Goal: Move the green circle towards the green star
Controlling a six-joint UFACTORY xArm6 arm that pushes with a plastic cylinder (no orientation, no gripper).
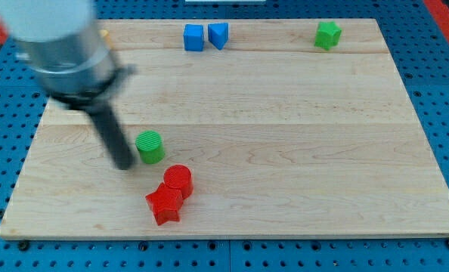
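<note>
The green circle (pixel 150 146) stands on the wooden board at the view's lower left. The green star (pixel 328 35) sits far away at the view's top right. My tip (pixel 124 164) rests on the board just left of the green circle, close to it or touching it; the frame does not show which. The dark rod slants up to the view's left into the blurred grey arm body (pixel 58 41).
A red circle (pixel 178 180) and a red star (pixel 164 205) touch each other just below the green circle. Two blue blocks (pixel 193 37), (pixel 218 35) stand side by side at the view's top. The board's edge (pixel 224 236) borders a blue pegboard.
</note>
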